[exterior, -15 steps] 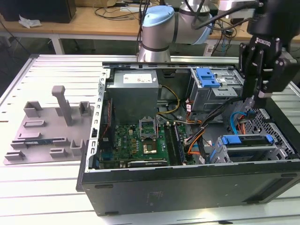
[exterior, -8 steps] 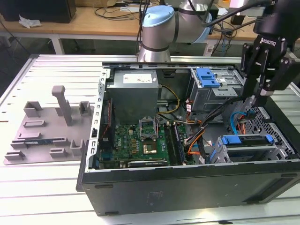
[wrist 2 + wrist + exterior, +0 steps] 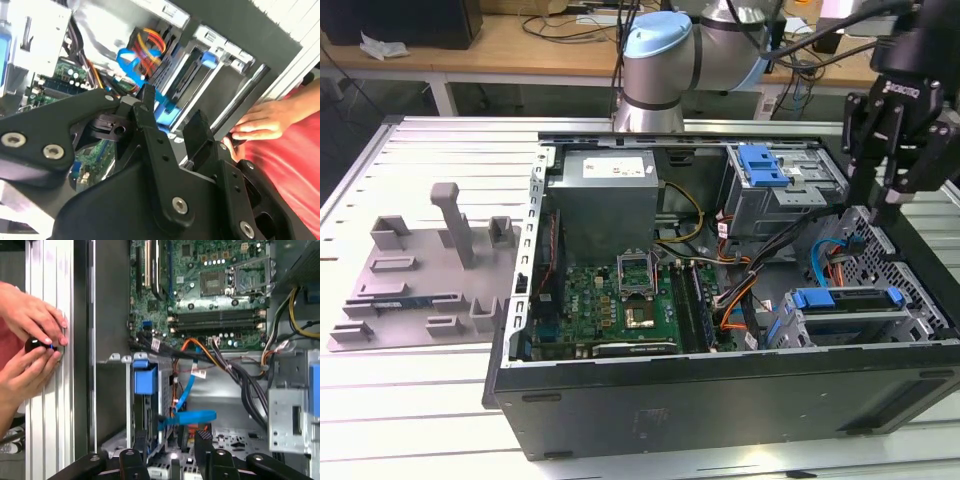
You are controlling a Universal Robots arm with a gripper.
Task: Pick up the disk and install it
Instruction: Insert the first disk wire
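The disk point(image 3: 850, 300) stands on edge in the lower drive cage, at the corner of the open computer case on the exterior view's right. It is silver-grey, with its blue carrier bracket showing at both ends. In the first wrist view the disk point(image 3: 145, 382) appears edge-on inside the cage, its blue tab outward. My gripper point(image 3: 882, 195) hangs above that corner, a little beyond the cage. In both wrist views the gripper point(image 3: 172, 450) point(image 3: 172, 107) is open, its black fingers point(image 3: 202, 442) apart with nothing between them.
A grey power supply box point(image 3: 610, 190) and the green motherboard point(image 3: 620, 300) fill the case's left half in the exterior view. A blue latch point(image 3: 763, 165) sits on the upper bay. Blue and orange cables point(image 3: 192, 415) run beside the cage. A person's hands point(image 3: 30, 340) hold a small black object by the case's edge.
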